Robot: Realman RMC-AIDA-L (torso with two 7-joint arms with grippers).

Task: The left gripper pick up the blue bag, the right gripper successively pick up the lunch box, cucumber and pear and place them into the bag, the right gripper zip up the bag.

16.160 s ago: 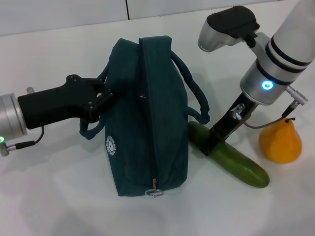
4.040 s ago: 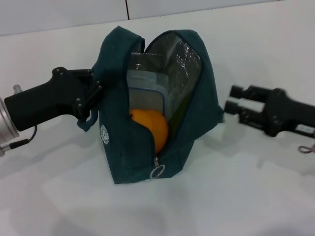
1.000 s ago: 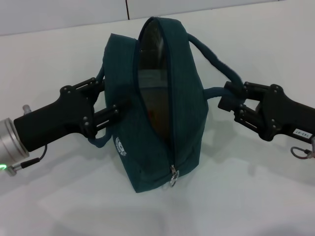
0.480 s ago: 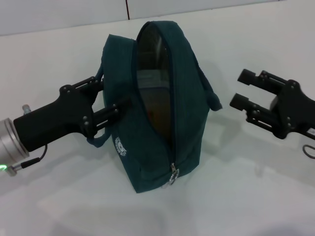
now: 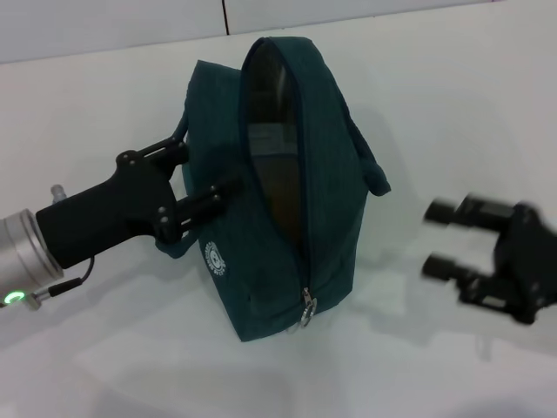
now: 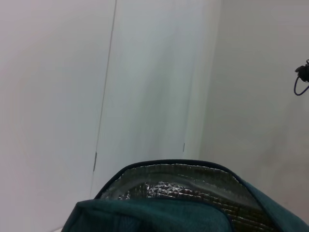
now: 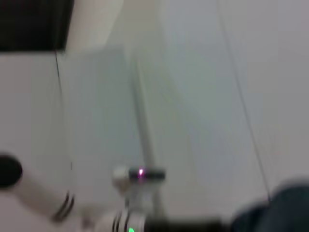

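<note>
The blue bag stands upright mid-table with its zipper open along the top and front; the ring pull hangs near the bottom. The lunch box shows dimly inside. The cucumber and pear are hidden. My left gripper is part open at the bag's left side by its handle. The bag's silver-lined rim also shows in the left wrist view. My right gripper is open and empty, off to the bag's right and apart from it, at about the height of the bag's lower half.
The bag's right handle hangs slack against its side. The white table carries nothing else in view. A seam runs along the back wall.
My right gripper let go of the bag's right handle, opened, and moved away right and toward the front. The handle dropped against the bag. The left arm shifted slightly.
</note>
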